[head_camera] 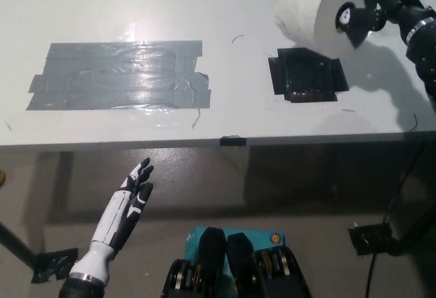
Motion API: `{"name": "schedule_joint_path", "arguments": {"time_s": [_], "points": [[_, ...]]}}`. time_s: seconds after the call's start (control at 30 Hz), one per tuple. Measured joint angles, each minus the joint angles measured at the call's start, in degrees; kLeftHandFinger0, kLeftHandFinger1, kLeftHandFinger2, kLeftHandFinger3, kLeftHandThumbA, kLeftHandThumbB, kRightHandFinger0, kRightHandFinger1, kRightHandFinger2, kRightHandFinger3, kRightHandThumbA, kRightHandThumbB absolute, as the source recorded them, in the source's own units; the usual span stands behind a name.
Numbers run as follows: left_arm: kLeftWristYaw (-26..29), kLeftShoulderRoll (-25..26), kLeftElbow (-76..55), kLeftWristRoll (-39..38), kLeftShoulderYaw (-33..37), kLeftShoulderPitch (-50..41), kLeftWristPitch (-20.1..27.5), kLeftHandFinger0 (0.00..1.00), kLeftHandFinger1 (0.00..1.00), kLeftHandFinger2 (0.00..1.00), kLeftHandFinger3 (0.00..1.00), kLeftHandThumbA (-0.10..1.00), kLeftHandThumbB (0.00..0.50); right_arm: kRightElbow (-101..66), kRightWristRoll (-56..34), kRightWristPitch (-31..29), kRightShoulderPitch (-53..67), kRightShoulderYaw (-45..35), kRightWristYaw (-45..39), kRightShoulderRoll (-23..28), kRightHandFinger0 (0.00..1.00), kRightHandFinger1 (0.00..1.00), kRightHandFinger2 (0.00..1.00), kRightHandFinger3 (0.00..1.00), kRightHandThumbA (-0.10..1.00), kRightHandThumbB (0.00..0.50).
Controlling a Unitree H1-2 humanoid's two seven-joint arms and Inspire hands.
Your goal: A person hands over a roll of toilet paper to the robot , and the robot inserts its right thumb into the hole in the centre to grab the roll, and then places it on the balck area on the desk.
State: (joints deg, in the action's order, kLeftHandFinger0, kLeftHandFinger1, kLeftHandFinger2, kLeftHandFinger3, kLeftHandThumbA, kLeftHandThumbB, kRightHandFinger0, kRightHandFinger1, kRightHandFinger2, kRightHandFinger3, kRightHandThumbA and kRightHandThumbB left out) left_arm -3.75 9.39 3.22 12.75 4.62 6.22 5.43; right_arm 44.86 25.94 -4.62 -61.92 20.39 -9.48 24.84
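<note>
Nearest the camera, the white left hand [129, 199] hangs below the worktop's front edge, holding nothing, its fingers straight and slightly apart. At upper right the black right hand [368, 13] grips the white roll of toilet paper [315, 8], its thumb in the centre hole. That roll is held just above the black square patch [306, 74] on the white worktop [225, 11]. A grey tape rectangle [119, 76] lies well to the left.

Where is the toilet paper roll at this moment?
In the head view the roll is at upper right, held by the right hand just above the black patch on the desk.
</note>
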Motion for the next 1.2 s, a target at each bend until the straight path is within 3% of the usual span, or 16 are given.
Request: {"name": "schedule_joint_path", "arguments": {"time_s": [0.1, 0.13, 0.17, 0.2, 0.23, 0.3, 0.4, 0.5, 0.67, 0.8, 0.9, 1.07, 1.1, 1.13, 1.2], "points": [[0.00, 0.00, 0.01, 0.06, 0.01, 0.00, -0.02, 1.00, 1.00, 1.00, 1.00, 1.00, 0.137, 2.46, 1.43, 0.15, -2.20, 1.98, -1.50, 0.56, 0.09, 0.55, 0.89, 0.87, -0.10, 0.185], [0.00, 0.00, 0.01, 0.09, 0.02, 0.00, -0.02, 1.00, 1.00, 1.00, 1.00, 1.00, 0.145, 2.98, 1.72, 0.21, -2.63, 2.36, -1.73, 0.58, 0.16, 0.64, 0.96, 0.92, -0.10, 0.189], [0.00, 0.00, 0.01, 0.11, 0.03, 0.00, -0.01, 1.00, 1.00, 1.00, 1.00, 1.00, 0.145, 3.27, 2.07, 0.33, -3.09, 2.90, -2.11, 0.65, 0.20, 0.65, 0.96, 0.92, -0.10, 0.188], [0.00, 0.00, 0.03, 0.13, 0.05, -0.01, -0.01, 1.00, 1.00, 1.00, 1.00, 1.00, 0.140, 3.34, 2.70, 0.63, -3.58, 3.73, -2.77, 0.69, 0.33, 0.71, 0.97, 0.93, -0.10, 0.196], [0.00, 0.00, 0.03, 0.13, 0.06, -0.01, -0.01, 1.00, 1.00, 1.00, 1.00, 1.00, 0.141, 3.30, 2.85, 0.73, -3.67, 3.85, -2.95, 0.70, 0.37, 0.70, 0.96, 0.93, -0.10, 0.209], [-0.02, 0.00, 0.04, 0.12, 0.17, -0.02, 0.00, 1.00, 1.00, 1.00, 1.00, 1.00, 0.142, 2.85, 3.97, 1.08, -3.80, 5.00, -3.69, 0.72, 0.28, 0.71, 1.00, 0.92, -0.10, 0.209], [-0.03, 0.00, 0.04, 0.13, 0.20, -0.05, 0.00, 1.00, 1.00, 1.00, 1.00, 1.00, 0.141, 2.75, 5.70, 1.13, -3.80, 7.30, -4.45, 0.73, 0.25, 0.79, 1.00, 0.97, -0.10, 0.198], [-0.03, 0.00, 0.04, 0.15, 0.22, -0.03, 0.02, 1.00, 1.00, 1.00, 1.00, 1.00, 0.151, 2.75, 6.89, 1.18, -3.80, 8.44, -5.22, 0.73, 0.32, 0.90, 1.00, 1.00, -0.10, 0.183], [-0.02, 0.00, 0.04, 0.29, 0.25, 0.06, 0.02, 1.00, 1.00, 1.00, 1.00, 1.00, 0.152, 3.49, 8.44, 0.92, -3.81, 10.15, -6.70, 0.69, 0.36, 0.88, 1.00, 1.00, -0.10, 0.204], [-0.03, 0.00, 0.04, 0.32, 0.37, 0.23, 0.03, 1.00, 1.00, 1.00, 1.00, 1.00, 0.165, 3.48, 9.23, 1.01, -3.98, 11.05, -8.60, 0.69, 0.31, 0.79, 1.00, 0.91, -0.10, 0.219], [-0.03, 0.00, 0.04, 0.32, 0.39, 0.35, 0.04, 1.00, 1.00, 1.00, 1.00, 1.00, 0.164, 3.84, 9.56, 1.26, -4.71, 11.74, -11.29, 0.68, 0.32, 0.78, 1.00, 0.92, -0.10, 0.214], [-0.03, 0.00, 0.04, 0.32, 0.42, 0.48, 0.04, 1.00, 1.00, 1.00, 1.00, 1.00, 0.169, 4.47, 9.92, 1.80, -5.82, 12.68, -15.49, 0.68, 0.38, 0.86, 1.00, 0.98, -0.10, 0.208], [-0.03, 0.00, 0.04, 0.32, 0.41, 0.49, 0.03, 1.00, 1.00, 1.00, 1.00, 1.00, 0.163, 4.49, 9.95, 1.84, -5.87, 12.75, -15.81, 0.68, 0.69, 1.00, 1.00, 1.00, -0.01, 0.332], [-0.03, 0.00, 0.05, 0.32, 0.41, 0.55, 0.04, 1.00, 1.00, 1.00, 1.00, 1.00, 0.162, 4.55, 10.08, 2.18, -5.99, 13.11, -17.08, 0.68, 0.99, 1.00, 1.00, 1.00, 0.01, 0.285], [-0.02, 0.00, 0.07, 0.32, 0.42, 0.77, 0.06, 1.00, 1.00, 1.00, 1.00, 1.00, 0.152, 4.49, 10.30, 3.14, -6.22, 13.60, -19.20, 0.69, 1.00, 1.00, 1.00, 1.00, 0.32, 0.358]]}}
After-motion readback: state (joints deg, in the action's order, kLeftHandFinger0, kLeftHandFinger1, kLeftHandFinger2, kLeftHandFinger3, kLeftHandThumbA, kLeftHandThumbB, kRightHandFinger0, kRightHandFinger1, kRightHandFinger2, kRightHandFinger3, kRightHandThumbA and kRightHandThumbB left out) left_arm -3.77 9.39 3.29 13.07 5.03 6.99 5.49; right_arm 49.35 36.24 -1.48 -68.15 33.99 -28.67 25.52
